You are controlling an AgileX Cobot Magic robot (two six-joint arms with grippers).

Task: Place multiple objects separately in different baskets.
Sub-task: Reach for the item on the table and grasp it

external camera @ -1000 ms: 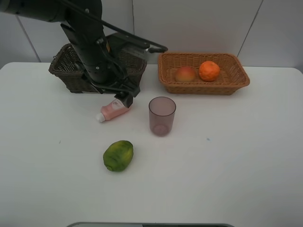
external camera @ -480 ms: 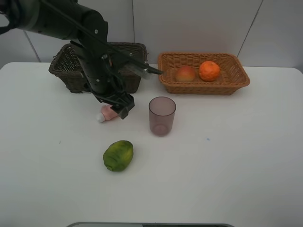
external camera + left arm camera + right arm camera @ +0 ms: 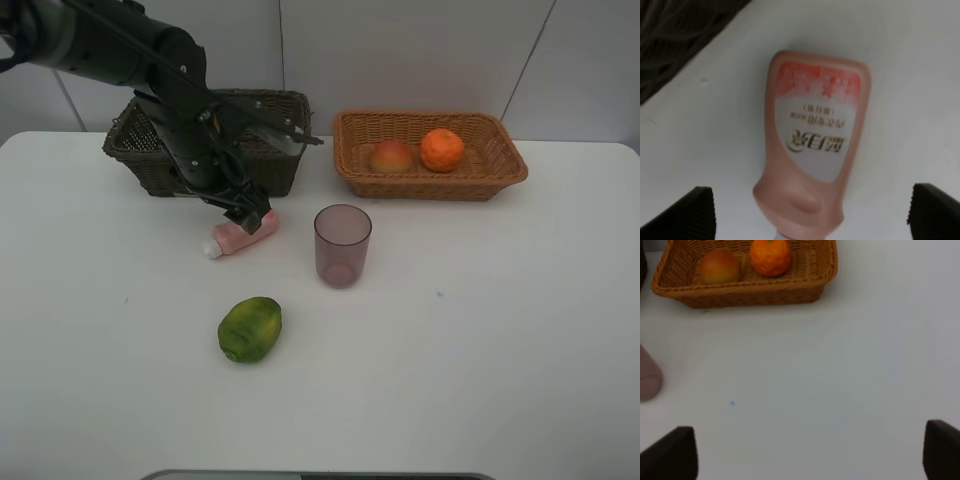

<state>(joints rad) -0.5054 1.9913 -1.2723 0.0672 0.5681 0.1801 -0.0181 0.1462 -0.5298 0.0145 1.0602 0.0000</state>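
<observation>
Pink tube (image 3: 240, 234) lies on the table (image 3: 480, 330) before the dark basket (image 3: 130, 150), under my left pincer (image 3: 250, 215). Left wrist: fingers (image 3: 685, 215) spread either side of the tube, apart from it. Right wrist: right pincer (image 3: 805, 452) spread, holding nothing.

Cap end of pink tube (image 3: 815, 140) beyond left wrist view's edge; dark basket (image 3: 125, 150) partly behind arm (image 3: 170, 90).

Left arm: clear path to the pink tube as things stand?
Probably yes. The left gripper is open right above the pink tube, jaws either side; nothing covers it.
</observation>
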